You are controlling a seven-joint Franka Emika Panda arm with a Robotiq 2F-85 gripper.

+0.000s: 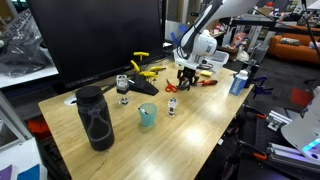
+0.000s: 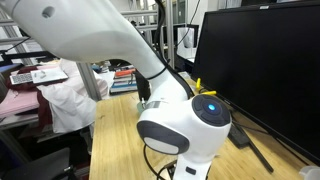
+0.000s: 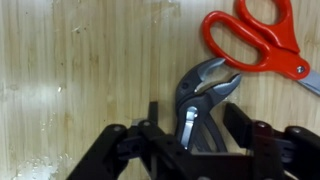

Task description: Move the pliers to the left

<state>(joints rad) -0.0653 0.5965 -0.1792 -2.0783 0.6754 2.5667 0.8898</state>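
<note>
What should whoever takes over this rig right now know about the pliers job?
Gripper: open, down at the table, fingers either side of the pliers, not closed on them.
Pliers: lying on the wooden table, dark head toward the red scissors; handles sticking out past the gripper.
Done: approach and lining up.
Left: close, lift, carry left, set down.

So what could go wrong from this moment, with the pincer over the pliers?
The red scissors lie close beside the open head of the pliers; a sweep could drag them. The pincer straddles the pliers near the joint, so the tool may swivel or tilt when lifted.
</note>
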